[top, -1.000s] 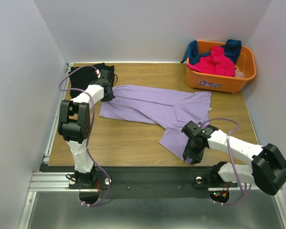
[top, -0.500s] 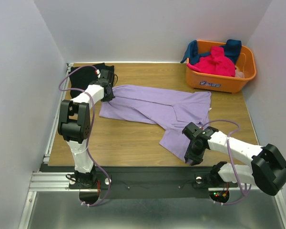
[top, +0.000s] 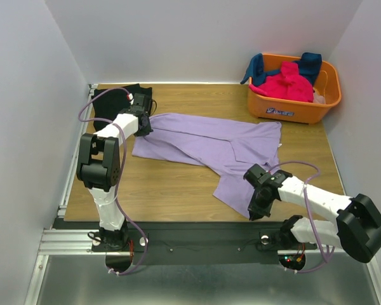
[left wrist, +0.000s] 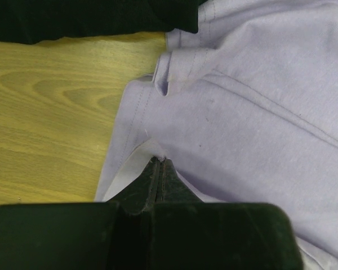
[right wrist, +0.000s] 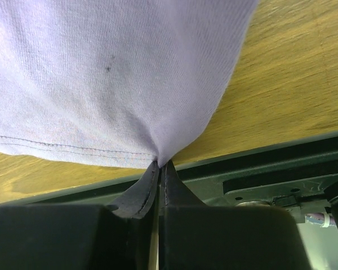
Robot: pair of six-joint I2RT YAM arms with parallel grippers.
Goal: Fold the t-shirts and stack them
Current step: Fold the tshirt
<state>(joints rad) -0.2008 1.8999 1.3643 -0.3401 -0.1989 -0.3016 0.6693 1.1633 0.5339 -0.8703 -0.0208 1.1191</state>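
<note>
A large lavender t-shirt [top: 209,143] lies spread across the wooden table [top: 165,184]. My left gripper [top: 144,129] is shut on its far left edge; the left wrist view shows that cloth [left wrist: 242,112] pinched at the tips [left wrist: 159,162]. At the near edge my right gripper [top: 254,213] is shut on the shirt's near hem corner [right wrist: 101,84], which bunches into the jaws [right wrist: 160,164]. A black t-shirt [top: 117,98] lies at the far left corner. Hot-pink [top: 286,82] and dark blue [top: 311,62] t-shirts fill the basket.
The orange plastic basket [top: 292,109] stands at the far right corner. White walls close in the table on the left, back and right. A black metal rail [right wrist: 281,169] runs along the table's near edge, right under my right gripper.
My right gripper has closed on the lavender shirt's near corner and slid slightly toward the table's near edge. The left arm has not moved.
</note>
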